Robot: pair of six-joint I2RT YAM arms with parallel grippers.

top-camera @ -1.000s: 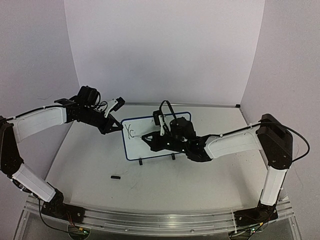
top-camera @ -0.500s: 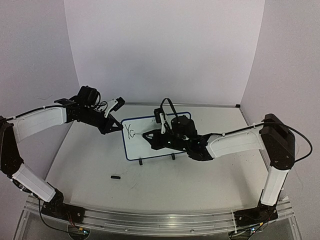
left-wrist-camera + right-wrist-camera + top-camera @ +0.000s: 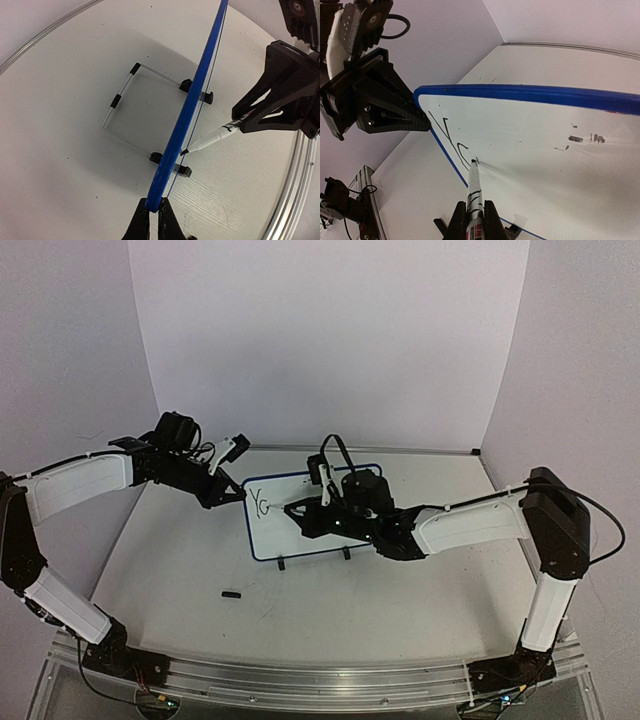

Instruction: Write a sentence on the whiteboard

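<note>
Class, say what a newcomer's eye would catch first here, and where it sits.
The blue-framed whiteboard stands upright in the middle, its left edge pinched by the left pincer. The right pincer presses a marker tip to the board, beside the first black letters.

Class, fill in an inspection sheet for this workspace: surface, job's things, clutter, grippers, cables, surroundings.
Surface: white table.
Job's things: whiteboard propped on its feet; lettering reading "Yc" near one end; marker tip on the board.
Clutter: small black piece on the table in front of the board.
Grippers: left gripper shut on the whiteboard's frame; right gripper shut on the marker.
Cables: black cable loops above the right wrist; wires at the bases.
Surroundings: pale walls; metal rail at the near edge.
</note>
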